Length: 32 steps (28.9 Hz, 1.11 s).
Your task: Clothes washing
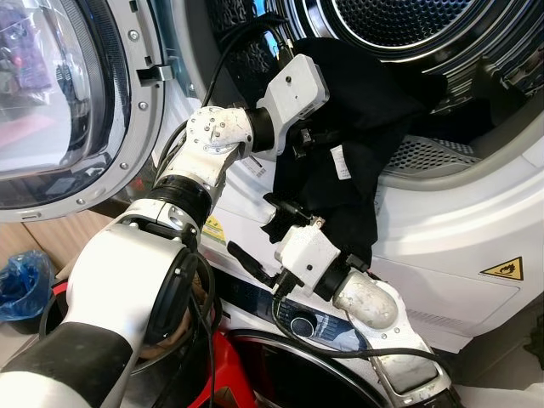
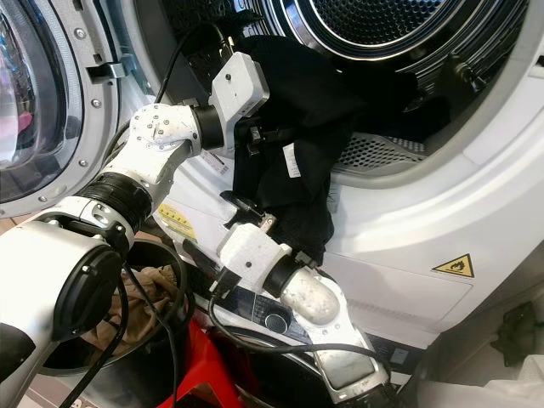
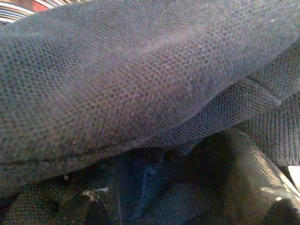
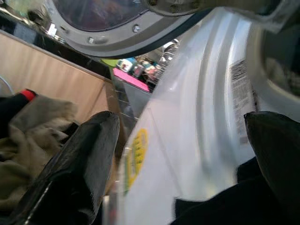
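Note:
A black garment [image 1: 357, 127] hangs out of the washer drum [image 1: 408, 25] and drapes over the lip of the opening, a white label showing on it. My left gripper [image 1: 304, 140] is raised to the opening and shut on the garment's upper left part; in the left wrist view the dark knit cloth [image 3: 140, 84] lies right over the fingers [image 3: 253, 183]. My right gripper [image 1: 265, 234] sits just below the hanging hem, open, one finger [image 4: 79, 164] toward the machine's white front and the other finger [image 4: 276, 154] by the black cloth, with nothing between them.
The round glass door [image 1: 51, 102] stands open at the left. A basket with beige clothes [image 2: 144, 297] and a red item [image 2: 200, 357] lie low at the left. A second machine's knob [image 1: 302, 323] is below my right wrist. A yellow warning sticker [image 1: 501, 270] marks the front panel.

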Tool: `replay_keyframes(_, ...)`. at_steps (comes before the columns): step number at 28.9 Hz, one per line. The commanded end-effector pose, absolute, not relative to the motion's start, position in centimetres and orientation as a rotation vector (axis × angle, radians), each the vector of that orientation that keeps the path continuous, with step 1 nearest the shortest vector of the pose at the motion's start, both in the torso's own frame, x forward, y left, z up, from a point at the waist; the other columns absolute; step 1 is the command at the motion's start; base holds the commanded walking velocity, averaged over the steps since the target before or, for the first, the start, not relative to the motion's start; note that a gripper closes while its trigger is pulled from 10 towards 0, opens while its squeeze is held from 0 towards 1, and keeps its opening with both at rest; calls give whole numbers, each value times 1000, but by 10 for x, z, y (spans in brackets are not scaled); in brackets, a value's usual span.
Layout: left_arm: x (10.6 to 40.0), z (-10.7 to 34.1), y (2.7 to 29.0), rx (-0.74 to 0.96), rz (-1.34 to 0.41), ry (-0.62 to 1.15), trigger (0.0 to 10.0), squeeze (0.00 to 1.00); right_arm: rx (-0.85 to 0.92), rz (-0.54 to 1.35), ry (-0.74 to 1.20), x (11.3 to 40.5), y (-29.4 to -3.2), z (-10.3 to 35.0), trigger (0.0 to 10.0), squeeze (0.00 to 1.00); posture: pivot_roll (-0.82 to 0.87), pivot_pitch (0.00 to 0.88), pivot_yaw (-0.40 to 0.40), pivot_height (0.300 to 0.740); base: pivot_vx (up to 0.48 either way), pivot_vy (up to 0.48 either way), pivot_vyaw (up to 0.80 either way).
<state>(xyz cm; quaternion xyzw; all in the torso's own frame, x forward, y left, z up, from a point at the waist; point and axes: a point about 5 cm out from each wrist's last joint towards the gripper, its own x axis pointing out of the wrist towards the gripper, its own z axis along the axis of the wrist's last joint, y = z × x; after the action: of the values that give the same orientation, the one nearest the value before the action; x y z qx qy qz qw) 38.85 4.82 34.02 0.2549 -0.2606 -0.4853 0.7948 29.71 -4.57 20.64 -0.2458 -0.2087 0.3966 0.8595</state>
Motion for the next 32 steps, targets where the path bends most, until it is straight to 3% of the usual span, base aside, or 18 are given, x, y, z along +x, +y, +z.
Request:
replay_keyframes(1, 387, 345, 48, 541, -1053, -582, 10000, 0, -545, 804, -462, 302, -46, 212, 10000, 0, -48, 11, 37, 740, 0, 0, 0)
replay_keyframes(6, 382, 352, 45, 514, -1091, -640, 10000, 0, -550, 684, -546, 321, -55, 238, 10000, 0, -42, 18, 34, 740, 0, 0, 0)
replay_keyframes(16, 377, 369, 46, 465, -1129, -700, 10000, 0, -630, 619, -584, 340, -67, 254, 10000, 0, -37, 23, 28, 740, 0, 0, 0)
replay_keyframes(27, 370, 381, 47, 301, -1319, -694, 10000, 0, -613, 561, -677, 351, -72, 283, 10000, 0, -26, 31, 20, 740, 0, 0, 0)
replay_keyframes(32, 370, 381, 52, 289, -1321, -694, 10000, 0, -595, 541, -710, 355, -71, 292, 10000, 0, -23, 32, 18, 740, 0, 0, 0)
